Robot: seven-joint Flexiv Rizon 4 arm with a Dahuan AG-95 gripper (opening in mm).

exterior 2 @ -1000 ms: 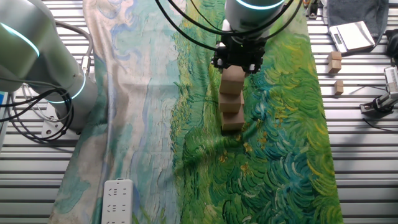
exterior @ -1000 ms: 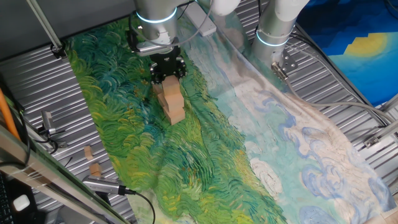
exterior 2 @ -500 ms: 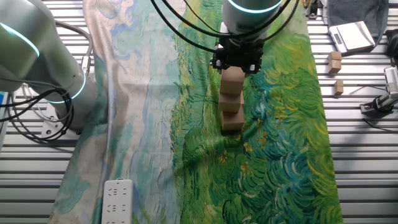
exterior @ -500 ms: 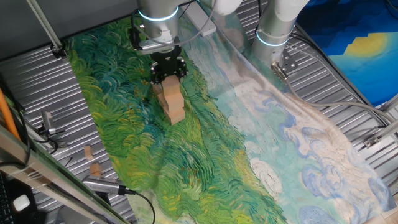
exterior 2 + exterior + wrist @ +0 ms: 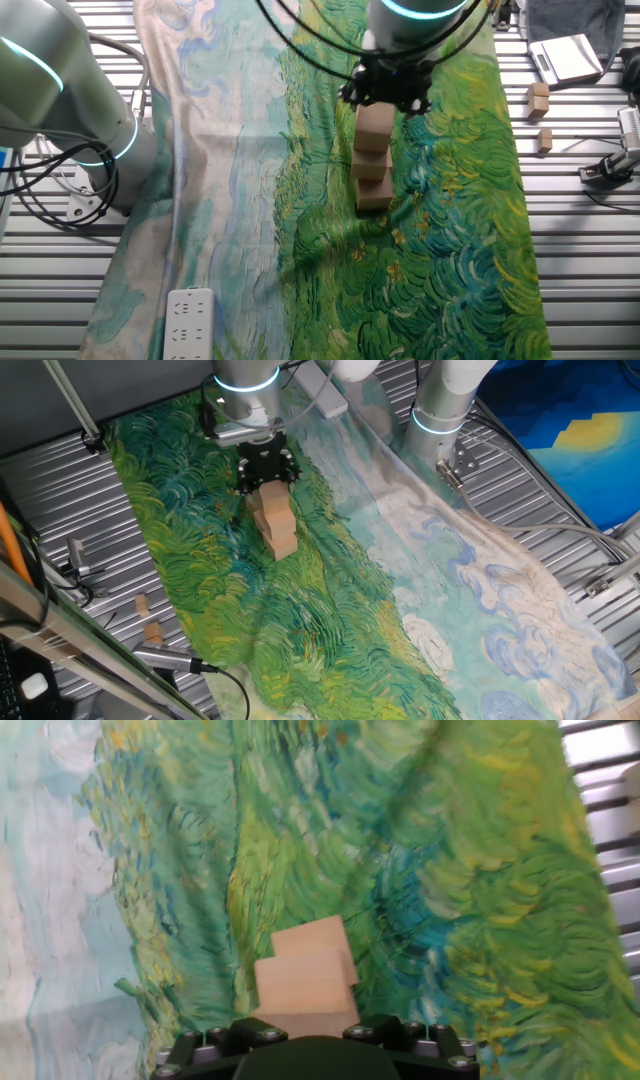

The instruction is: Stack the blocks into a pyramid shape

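Seemingly built, the blocks (image 5: 373, 158) stand as a stepped pile on the green painted cloth (image 5: 450, 250) that covers the table (image 5: 60, 500), with the pincer (image 5: 385, 95) just above the topmost cube. From both fixed cameras the black head hides its fingers, so I cannot tell how far open it is — nor whether it touches the wood. Only the hand view looks straight down the pile (image 5: 305, 975), while the other fixed view alone shows a white power strip (image 5: 187, 318).
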